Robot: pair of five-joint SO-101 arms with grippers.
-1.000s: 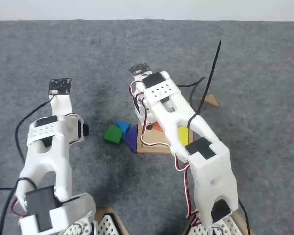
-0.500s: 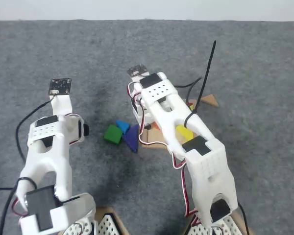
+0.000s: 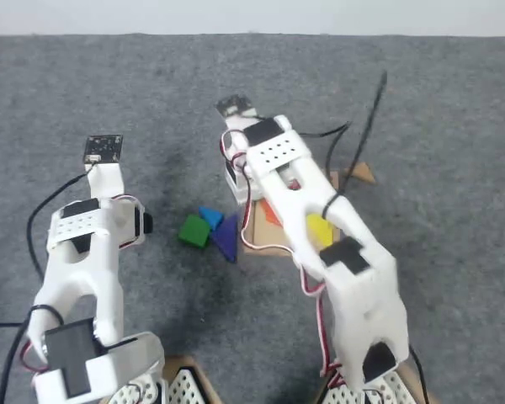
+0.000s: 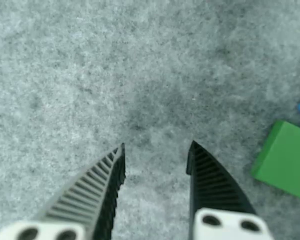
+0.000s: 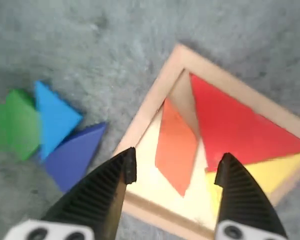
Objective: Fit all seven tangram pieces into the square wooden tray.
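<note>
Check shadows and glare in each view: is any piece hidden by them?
High view: soft shadow on the carpet around the green piece, nothing hidden, no glare. Left wrist view: faint dark patch ahead of the left gripper. Right wrist view: the tray corner beside the orange piece is shaded.

Left pincer (image 4: pixel 157 146) parted, aimed downward, right pincer (image 5: pixel 178 153) partly open, right arm (image 3: pixel 320 220) stretched farther forward than left arm (image 3: pixel 88 244)

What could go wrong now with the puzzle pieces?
1. The right gripper hangs open over the orange piece, which lies loose in the tray beside the red triangle. Closing might skew it or nudge the red one.
2. The green piece, blue piece and purple piece huddle together on the carpet outside the tray, so grabbing one could shove the others.
</note>
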